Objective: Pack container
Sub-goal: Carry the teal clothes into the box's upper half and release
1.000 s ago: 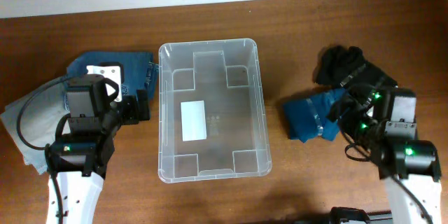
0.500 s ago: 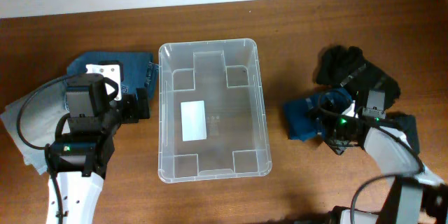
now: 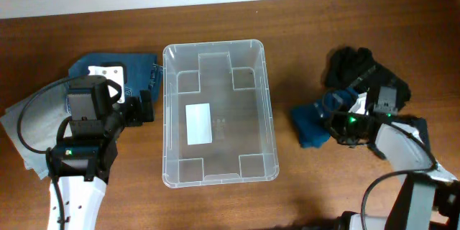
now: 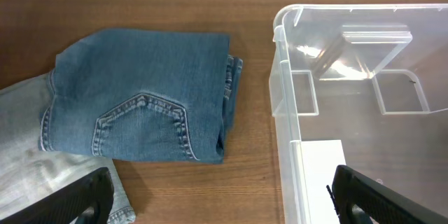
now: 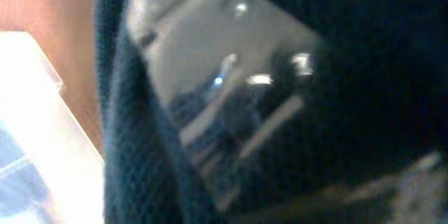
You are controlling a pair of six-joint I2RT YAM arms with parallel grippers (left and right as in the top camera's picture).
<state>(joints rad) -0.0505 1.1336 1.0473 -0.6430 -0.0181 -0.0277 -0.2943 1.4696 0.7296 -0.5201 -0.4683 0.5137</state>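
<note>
The clear container (image 3: 164,115) stands mid-table with only a white label (image 3: 198,123) on its base. My right gripper (image 3: 336,121) is pressed down into a dark blue folded garment (image 3: 313,126) to the right of the container, and the cloth is bunched up against it. Blurred dark blue fabric (image 5: 140,147) fills the right wrist view and hides the fingers. My left gripper (image 3: 144,108) hangs open beside the container's left wall (image 4: 280,98), with bare table between its fingertips (image 4: 91,196).
Folded blue jeans (image 4: 140,105) lie left of the container, partly on a pale denim piece (image 4: 28,161) at the table's left. A black garment (image 3: 352,65) is heaped behind the right arm. The far table edge runs along the top.
The right arm swung down onto the blue garment, and the cloth has drawn together and bunched toward the gripper. The left arm has not moved.
</note>
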